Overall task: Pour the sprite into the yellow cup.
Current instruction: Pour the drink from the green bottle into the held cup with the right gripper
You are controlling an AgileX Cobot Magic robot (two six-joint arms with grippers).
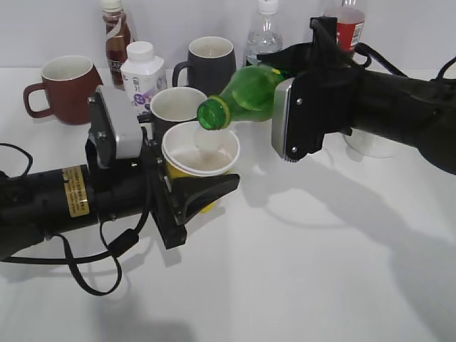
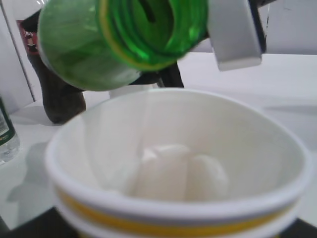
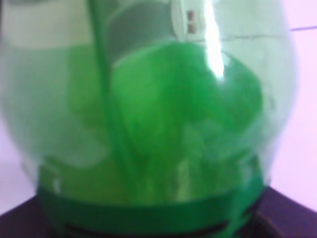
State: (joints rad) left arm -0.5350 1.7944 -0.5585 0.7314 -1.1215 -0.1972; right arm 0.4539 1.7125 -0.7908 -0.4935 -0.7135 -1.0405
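The sprite (image 1: 246,92) is a translucent green bottle, uncapped, tipped on its side with its open mouth over the yellow cup (image 1: 201,153). My right gripper (image 1: 288,107) is shut on the bottle's body, which fills the right wrist view (image 3: 148,124). My left gripper (image 1: 187,194) is shut on the yellow cup and holds it just under the bottle mouth. In the left wrist view the cup's white inside (image 2: 178,173) sits below the green bottle mouth (image 2: 148,29). The fingertips are hidden in both wrist views.
Behind stand a dark red mug (image 1: 60,89), a dark grey mug (image 1: 210,64), another mug (image 1: 177,105), a small white bottle (image 1: 142,75), a brown bottle (image 1: 116,32), a clear water bottle (image 1: 265,32) and a red-label bottle (image 1: 349,25).
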